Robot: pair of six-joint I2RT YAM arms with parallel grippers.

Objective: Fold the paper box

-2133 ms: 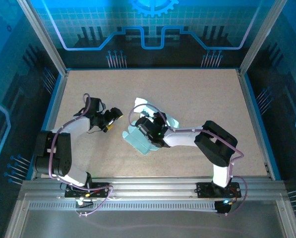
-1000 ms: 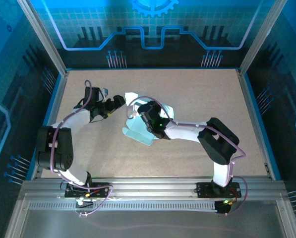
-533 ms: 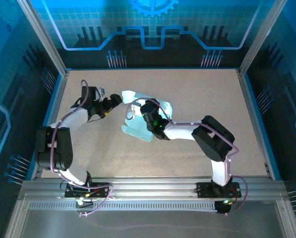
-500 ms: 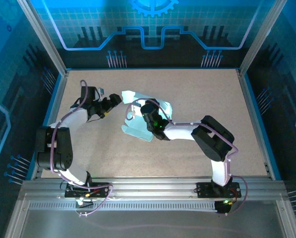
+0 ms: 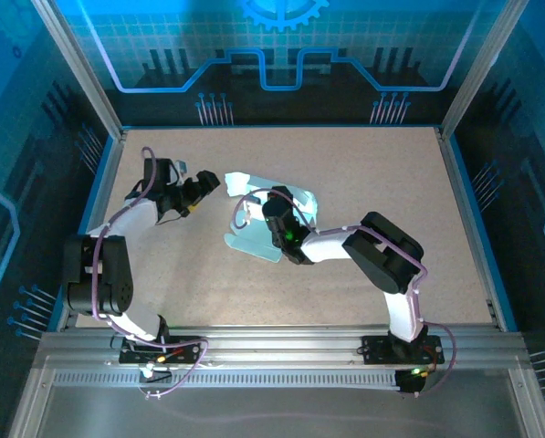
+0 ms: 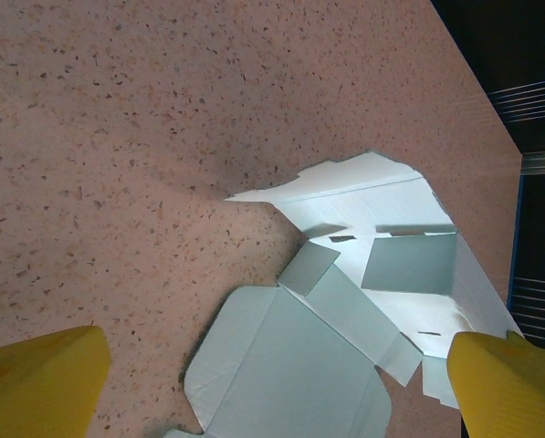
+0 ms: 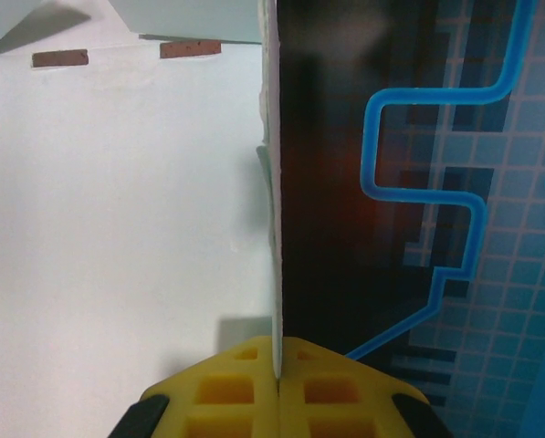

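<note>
**Cell surroundings: speckled tabletop, blue-lit enclosure**

Tabletop [image 5: 372,192]: beige, matte, fine dark speckle. The left wrist view shows the same grain close up. A blue edge strip [image 5: 478,228] runs along the left, right and far sides. Near edge: grooved aluminium rails [image 5: 281,351] across the full width, with a grey plate [image 5: 272,406] below them. Slanted aluminium posts [image 5: 76,68] rise from both far corners. Back wall [image 5: 363,55]: blue panel with a grid, a lighter circuit-style line and a gear emblem [image 5: 284,9] top centre. Side walls [image 5: 16,182]: dark blue, same line pattern, clusters of short pin marks. Light is cool with a blue cast. Right wrist view: dark panel with a glowing blue trace [image 7: 427,182].
</note>
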